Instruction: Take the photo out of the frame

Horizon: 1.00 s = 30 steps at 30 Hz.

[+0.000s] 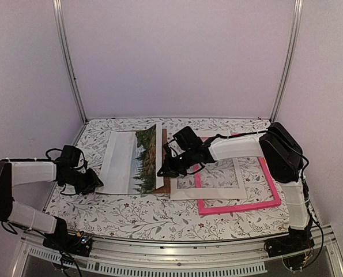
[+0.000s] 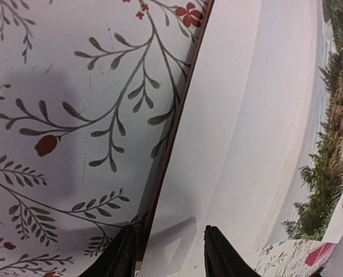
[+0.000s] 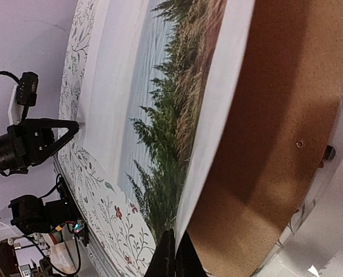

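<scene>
The photo, white-bordered with green trees, lies left of centre with its right edge lifted off the brown backing board. My right gripper is shut on that lifted white border; in the right wrist view the gripper pinches the photo above the board. My left gripper is open at the photo's left edge. In the left wrist view the gripper straddles the edge of the photo without clamping it. The pink frame lies flat at the right.
A white mat lies partly inside the pink frame and over its left side. The table has a floral cloth. Metal posts and pale walls enclose the back and sides. The left gripper shows in the right wrist view.
</scene>
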Each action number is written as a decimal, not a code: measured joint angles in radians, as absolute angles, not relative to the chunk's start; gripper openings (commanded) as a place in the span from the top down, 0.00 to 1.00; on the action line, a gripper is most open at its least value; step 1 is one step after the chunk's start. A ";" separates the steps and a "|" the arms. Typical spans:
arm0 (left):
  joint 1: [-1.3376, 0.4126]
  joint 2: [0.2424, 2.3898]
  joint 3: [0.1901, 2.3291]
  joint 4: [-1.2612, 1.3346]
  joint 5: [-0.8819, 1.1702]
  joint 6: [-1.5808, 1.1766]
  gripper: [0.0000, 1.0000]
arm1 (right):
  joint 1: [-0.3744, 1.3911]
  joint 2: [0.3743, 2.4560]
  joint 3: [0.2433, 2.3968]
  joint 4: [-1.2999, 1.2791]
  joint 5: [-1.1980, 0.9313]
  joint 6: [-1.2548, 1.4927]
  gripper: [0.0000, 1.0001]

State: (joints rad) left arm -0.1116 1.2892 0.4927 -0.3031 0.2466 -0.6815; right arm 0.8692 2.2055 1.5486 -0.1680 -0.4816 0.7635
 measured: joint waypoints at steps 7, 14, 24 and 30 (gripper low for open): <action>-0.110 1.250 0.535 -0.331 0.246 -0.661 0.40 | 0.861 2.206 1.618 -0.202 -0.484 0.733 1.00; -0.110 1.238 0.602 -0.326 0.290 -0.630 0.31 | 0.807 2.155 1.533 -0.228 -0.562 0.700 1.00; -0.109 1.250 0.641 -0.314 0.370 -0.615 0.31 | 0.676 1.908 1.262 -0.239 -0.643 0.667 1.00; -0.111 1.269 0.661 -0.305 0.411 -0.613 0.31 | 0.575 1.777 1.082 -0.266 -0.704 0.619 1.00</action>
